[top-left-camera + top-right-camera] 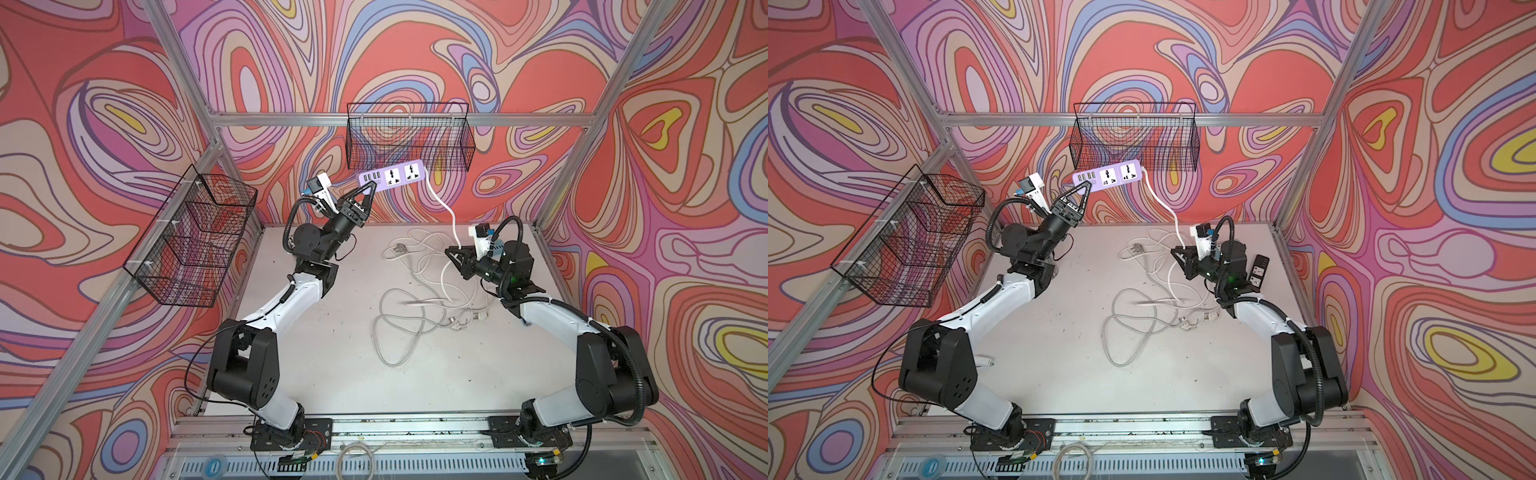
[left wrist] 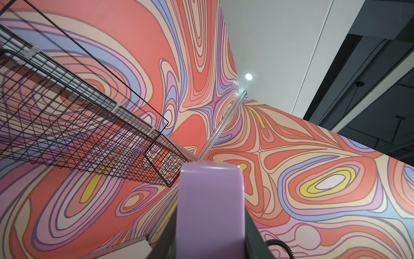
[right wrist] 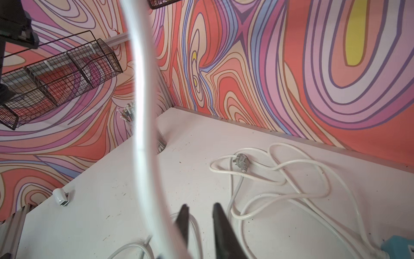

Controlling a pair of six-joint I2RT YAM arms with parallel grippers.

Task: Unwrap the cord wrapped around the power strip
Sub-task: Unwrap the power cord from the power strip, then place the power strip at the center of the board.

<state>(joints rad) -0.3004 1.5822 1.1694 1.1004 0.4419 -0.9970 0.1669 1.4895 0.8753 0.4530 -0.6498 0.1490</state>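
- Currently the left end effector (image 1: 371, 188) pinches the power strip (image 1: 392, 176) aloft by one end, its length pointing rightward.
- Its cord (image 1: 440, 203) drops from the far end just beside the right end effector (image 1: 451, 251), the nearer one, spread and empty.

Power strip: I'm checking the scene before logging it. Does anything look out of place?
Yes. The lilac plastic power strip is off the white table: the left gripper holds one end in mid-air, near the black wire basket. Its white cord dangles from the far end into loose loops on the table.
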